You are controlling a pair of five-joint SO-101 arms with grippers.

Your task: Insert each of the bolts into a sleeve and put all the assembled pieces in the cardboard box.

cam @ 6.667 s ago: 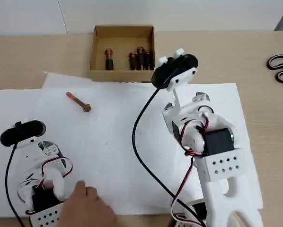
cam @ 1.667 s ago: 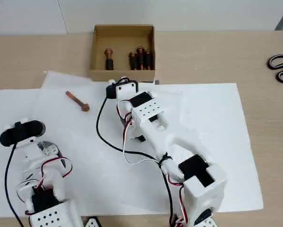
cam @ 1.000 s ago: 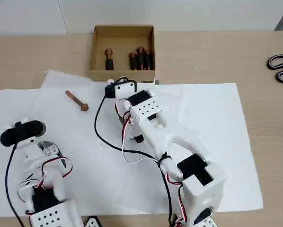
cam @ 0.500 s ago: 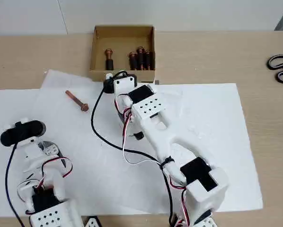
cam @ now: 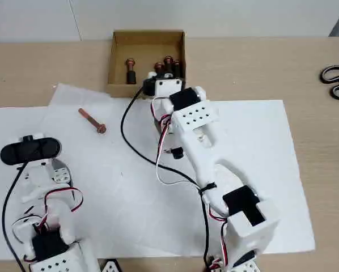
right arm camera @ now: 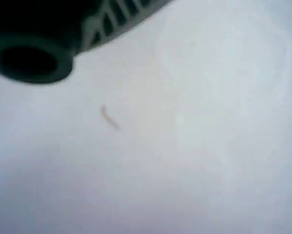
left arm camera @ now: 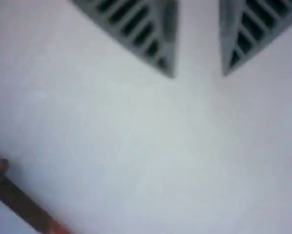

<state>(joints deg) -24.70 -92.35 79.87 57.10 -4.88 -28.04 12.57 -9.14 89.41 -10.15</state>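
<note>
At the upper centre of the high view, a cardboard box [cam: 117, 56] stands on the wooden table [cam: 260, 62], just beyond the far edge of a white paper sheet [cam: 260, 147]. Inside the box lie the assembled pieces [cam: 130, 69]: one alone toward the left, the others in a tight cluster toward the right wall. One bare bolt [cam: 93, 120] lies on the paper at left of centre, tilted, its head toward the lower right, well apart from the box and from both arms.

The right arm [cam: 198, 122] stretches from the lower right of the frame up to the box's front wall, its wrist end just beside the cluster. Its wrist view shows part of the right gripper [right arm camera: 107, 22] over bare paper; whether it is released or clenched cannot be told. A black ring-shaped part [right arm camera: 29, 61] beside it cannot be identified.

The left arm [cam: 45, 215] sits folded at the lower left. The left gripper [left arm camera: 197, 73] hangs released over the paper, a clear gap between its ribbed fingers [left arm camera: 146, 34], grasping nothing; the bolt shows near it at that view's edge. Scissors [cam: 337, 79] lie at the upper right on the table.
</note>
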